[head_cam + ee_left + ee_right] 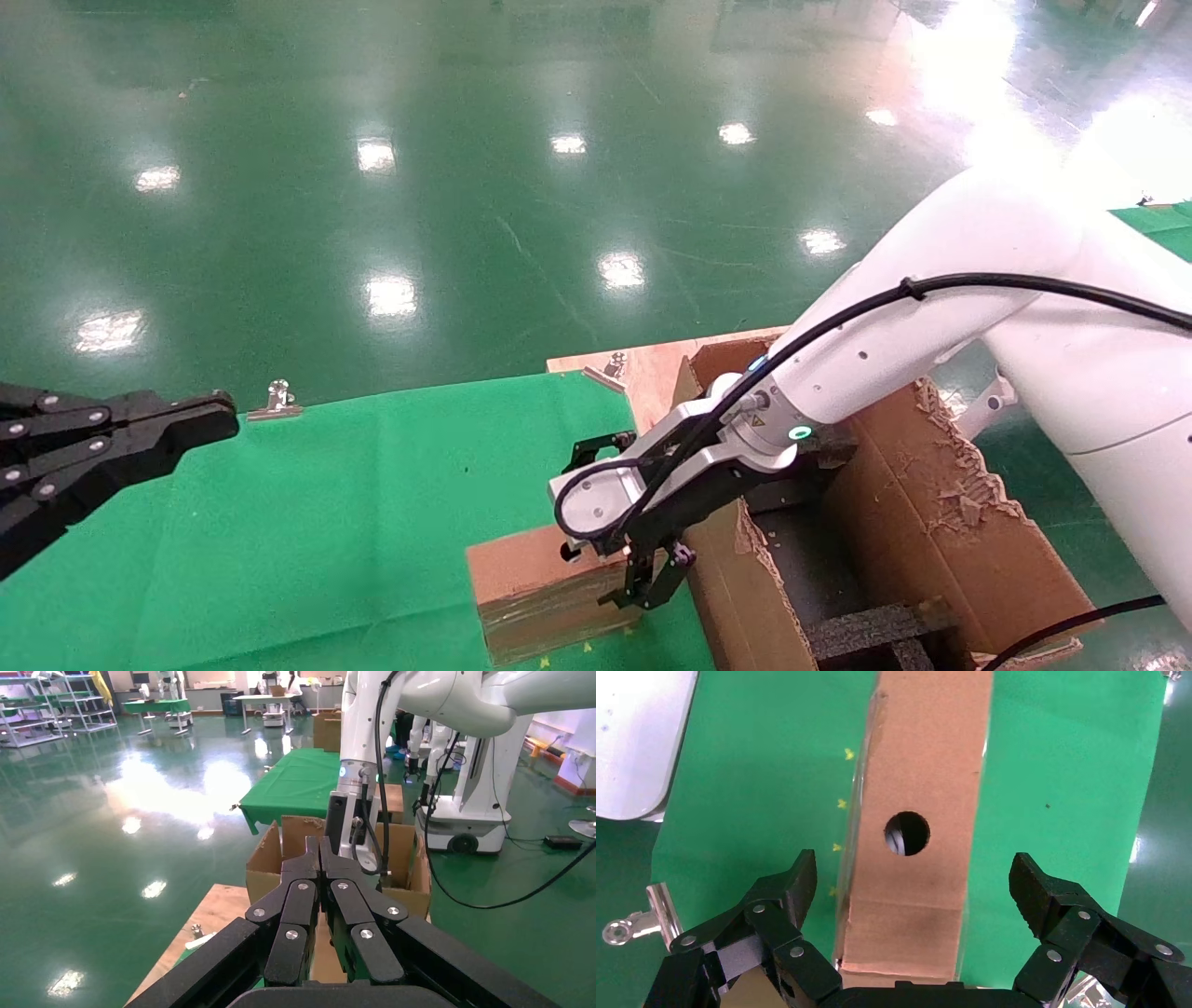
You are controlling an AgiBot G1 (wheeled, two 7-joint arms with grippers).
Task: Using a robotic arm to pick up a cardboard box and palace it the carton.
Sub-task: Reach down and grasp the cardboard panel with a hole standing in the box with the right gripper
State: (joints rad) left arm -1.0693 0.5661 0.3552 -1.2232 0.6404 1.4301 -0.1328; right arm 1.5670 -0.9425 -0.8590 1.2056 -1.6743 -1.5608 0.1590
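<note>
The cardboard box [916, 822] is straddled across its width by the released right pincer [912, 888], its long axis running straight ahead of the pincer.

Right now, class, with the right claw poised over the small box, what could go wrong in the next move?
1. The right claw is open astride the cardboard box, not yet touching; the taped side looks slick, so the box might slip as it closes.
2. The box lies close beside the carton wall, so it could catch the ragged torn edge when lifted across.
3. Black foam inserts fill part of the carton, so the box may land tilted.
</note>
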